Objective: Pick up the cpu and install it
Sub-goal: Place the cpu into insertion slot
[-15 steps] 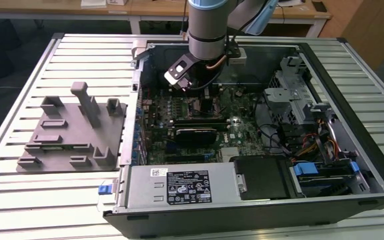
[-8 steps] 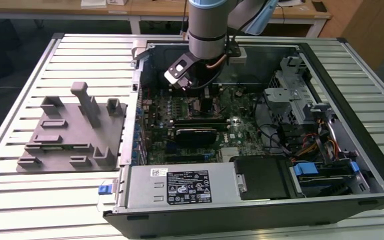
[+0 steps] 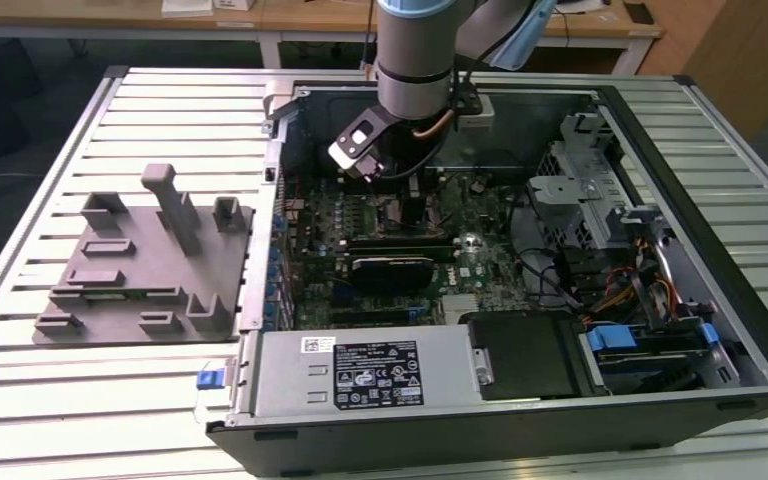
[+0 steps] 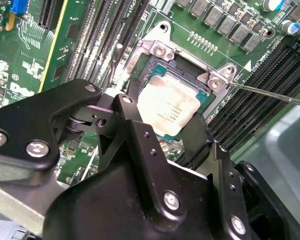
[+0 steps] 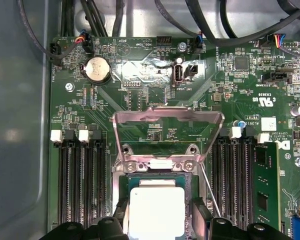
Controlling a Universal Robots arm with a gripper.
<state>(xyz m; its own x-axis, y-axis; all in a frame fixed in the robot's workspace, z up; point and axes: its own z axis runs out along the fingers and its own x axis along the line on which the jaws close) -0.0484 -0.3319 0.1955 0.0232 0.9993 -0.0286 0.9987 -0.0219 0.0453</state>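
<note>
Gripper (image 4: 162, 122) is set low over socket (image 4: 157, 50), with load plate (image 5: 140, 116) raised. Cpu (image 4: 167, 107) is seen in or just above socket, flanked by gripper. Whether it is clamped cannot be told. Judged: cpu should be held level, corners matched, no force used.

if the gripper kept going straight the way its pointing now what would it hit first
Most likely the cpu, which lies directly ahead of the gripper at the open socket. Whether there is any gap between them is unclear.
</note>
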